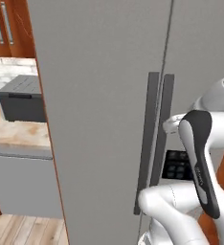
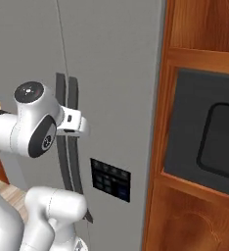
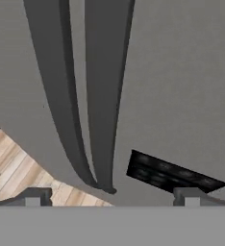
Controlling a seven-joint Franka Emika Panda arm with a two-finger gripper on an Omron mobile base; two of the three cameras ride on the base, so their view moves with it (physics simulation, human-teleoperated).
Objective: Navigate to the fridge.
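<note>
Left base view: the fridge stood directly ahead of the base, its grey doors taking most of the frame, the two dark handles at the centre seam just beyond the folded arm. Left of the fridge, a grey toaster oven sat on a counter, wooden floor below it.

Right base view: fridge close in front, handles behind the arm's wrist; a dark control panel on the door right of the handles. Right of the fridge, a wooden cabinet with a dark built-in oven.

Hand view: gripper pointed at the fridge, handles' lower ends and the control panel ahead; fingertips stood wide apart, nothing between them.

Judgement: the drive looked at its final stage, the base near the doors but still at an angle to them. Next move would call for a clear turn of the base to square up to the fridge, then halt
</note>
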